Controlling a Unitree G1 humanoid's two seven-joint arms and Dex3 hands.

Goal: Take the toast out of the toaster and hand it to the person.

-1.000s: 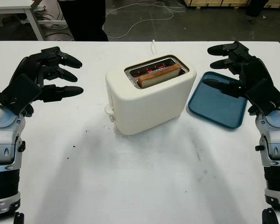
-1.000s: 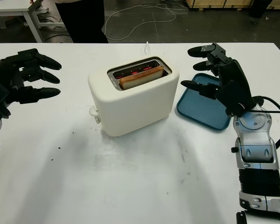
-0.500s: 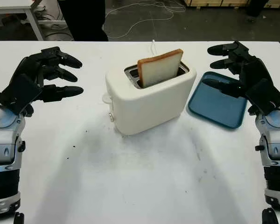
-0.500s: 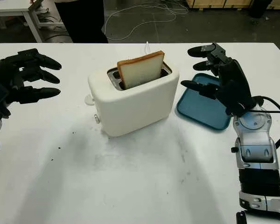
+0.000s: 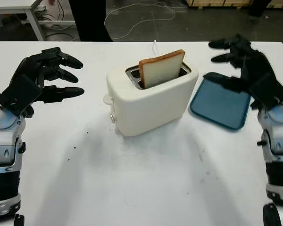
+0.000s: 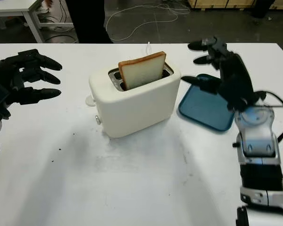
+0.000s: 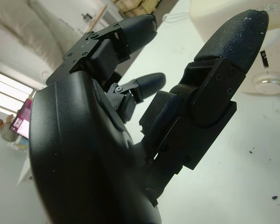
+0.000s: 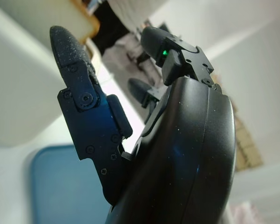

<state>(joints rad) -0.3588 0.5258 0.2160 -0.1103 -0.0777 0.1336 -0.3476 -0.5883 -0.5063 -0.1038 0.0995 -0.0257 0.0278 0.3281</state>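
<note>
A slice of toast (image 5: 162, 68) stands upright, popped up out of the near slot of a cream toaster (image 5: 151, 100) in the middle of the white table (image 5: 141, 179). My right hand (image 5: 236, 59) is open, raised to the right of the toaster above the blue tray (image 5: 219, 107), apart from the toast. My left hand (image 5: 54, 75) is open at the table's left side, well clear of the toaster. A person in dark clothes (image 5: 89, 19) stands beyond the table's far edge.
The toaster's white cord (image 5: 155, 45) runs off the far edge. A cable (image 5: 141, 14) lies on the dark floor behind. A white table leg (image 5: 34, 21) stands at the far left. Crumbs dot the table in front of the toaster.
The toast popped up out of the slot and the toaster's lever rose. My right hand has since lifted and moved a little toward the toaster. The left hand has not moved.
</note>
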